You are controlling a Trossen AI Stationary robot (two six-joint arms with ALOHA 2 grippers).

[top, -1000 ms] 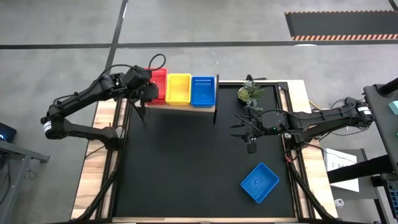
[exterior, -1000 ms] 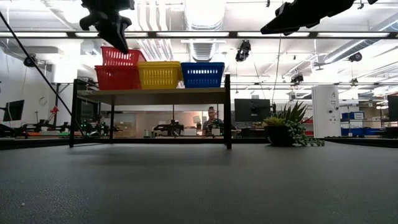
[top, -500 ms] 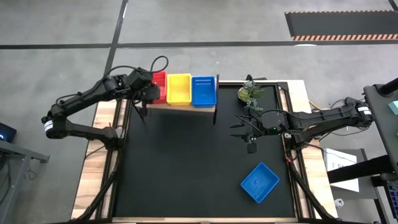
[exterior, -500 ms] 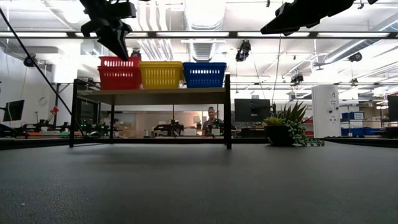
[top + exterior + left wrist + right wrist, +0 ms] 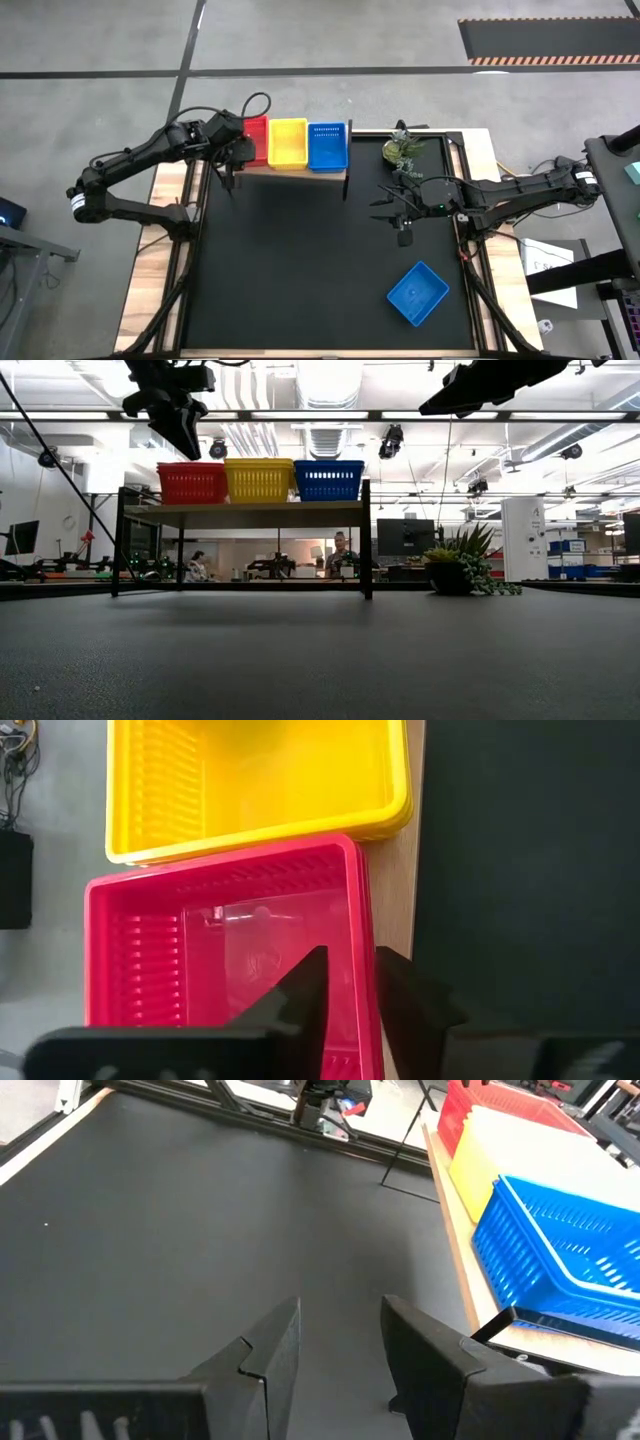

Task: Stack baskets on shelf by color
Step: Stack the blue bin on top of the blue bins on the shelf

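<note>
On the pale-wood shelf point(image 5: 300, 170), the red perforated plastic basket point(image 5: 225, 960) sits beside the yellow one point(image 5: 250, 780). The left gripper point(image 5: 350, 985) hovers above it, fingers slightly apart straddling its rim. The right gripper point(image 5: 340, 1340), fingers spread, hangs empty over the black tabletop point(image 5: 300, 270).

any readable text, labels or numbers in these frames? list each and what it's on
None readable.
Red basket: a clear patch on its floor may be a sticker; nothing legible on it.
Yellow basket, blue basket on the shelf, blue basket on the table: no visible marking.
Paper beside the table: marks too small to read.
Background monitors: dark.
</note>
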